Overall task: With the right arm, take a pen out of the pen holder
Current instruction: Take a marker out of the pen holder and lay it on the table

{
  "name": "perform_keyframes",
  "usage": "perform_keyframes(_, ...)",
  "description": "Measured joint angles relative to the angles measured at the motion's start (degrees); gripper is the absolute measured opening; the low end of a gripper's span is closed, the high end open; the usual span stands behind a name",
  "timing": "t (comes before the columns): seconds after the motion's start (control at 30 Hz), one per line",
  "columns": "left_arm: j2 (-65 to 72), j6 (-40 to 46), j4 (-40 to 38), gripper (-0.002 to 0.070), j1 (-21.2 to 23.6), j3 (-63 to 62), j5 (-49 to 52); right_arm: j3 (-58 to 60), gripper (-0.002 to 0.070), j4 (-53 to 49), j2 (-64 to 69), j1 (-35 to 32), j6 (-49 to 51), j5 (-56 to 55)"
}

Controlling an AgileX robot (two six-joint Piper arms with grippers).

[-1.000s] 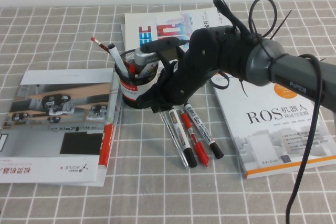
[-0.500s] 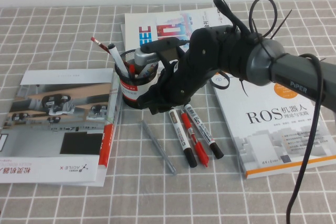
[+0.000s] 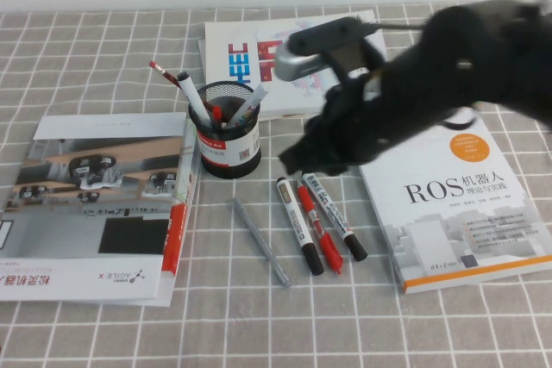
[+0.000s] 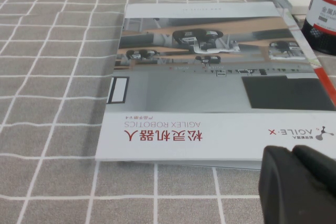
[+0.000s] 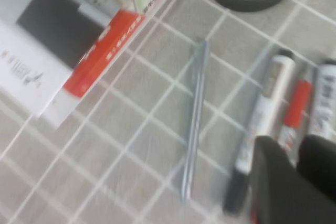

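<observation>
R gripper (image 3: 291,161) is poised mid-bench above markers (image 3: 315,223), finger state indeterminable; grey pen (image 3: 259,240) is laid alongside. L gripper (image 4: 297,181), fingers closed, is parked by booklet (image 4: 210,87).

Bright, even light, soft shadows; the right arm (image 3: 431,84) smears with motion blur, and the right wrist view is blurred throughout.

A grey checked tablecloth (image 3: 86,325) is viewed from above; the black mesh pen holder (image 3: 228,140) is shared by both close wrist views.
</observation>
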Motion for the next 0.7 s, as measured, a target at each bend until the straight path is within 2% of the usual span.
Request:
perform_keyframes(0.07, 0.0, 0.0, 0.0, -0.0003, 0.0, 0.0, 0.0, 3.5, 0.0031, -0.9, -4.9, 0.0, 0.0, 0.3)
perform_keyframes(0.17, 0.0, 0.0, 0.0, -0.0003, 0.0, 0.0, 0.0, 7.2, 0.0, -2.1, -12.0, 0.0, -0.1, 1.5)
perform_keyframes(0.5, 0.0, 0.0, 0.0, -0.0003, 0.0, 0.0, 0.0, 19.4, -0.0012, -4.4, -31.3, 0.0, -0.2, 5.8)
perform_keyframes(0.7, 0.0, 0.0, 0.0, -0.0003, 0.0, 0.0, 0.0, 23.0, -0.0012, -4.9, -36.8, 0.0, 0.7, 12.2)
